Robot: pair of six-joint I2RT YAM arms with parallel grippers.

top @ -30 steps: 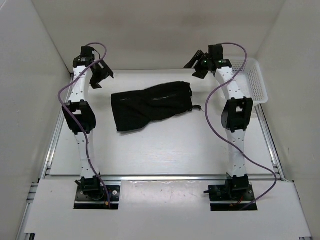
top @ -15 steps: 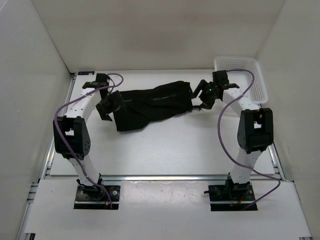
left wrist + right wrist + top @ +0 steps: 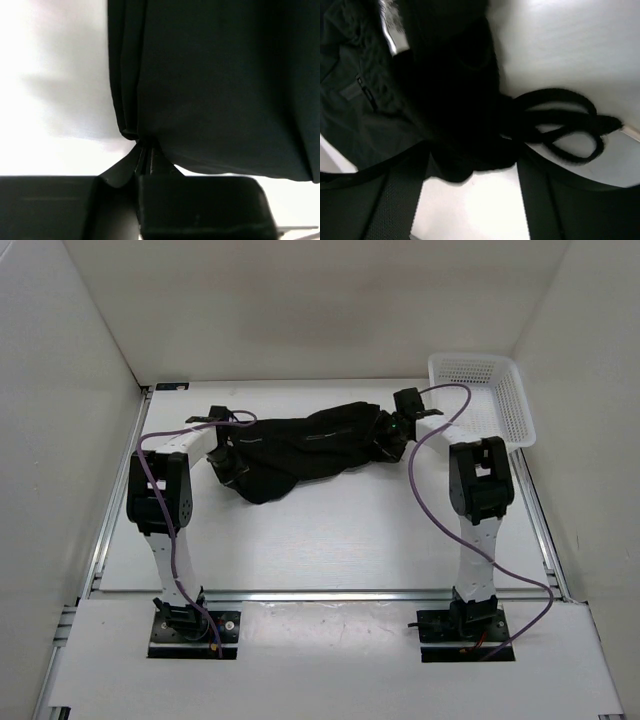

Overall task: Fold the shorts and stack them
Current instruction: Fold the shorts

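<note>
Black shorts [image 3: 305, 450] upper centre of frame; left gripper [image 3: 143, 150] pinched tight on their left edge; right gripper [image 3: 470, 175] wide, straddling bunched cloth by drawstring [image 3: 560, 127]

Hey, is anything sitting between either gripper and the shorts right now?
Nothing visible. The left gripper is pinched shut on the edge of the shorts. The right gripper stands open, straddling the cloth by the drawstring.
</note>
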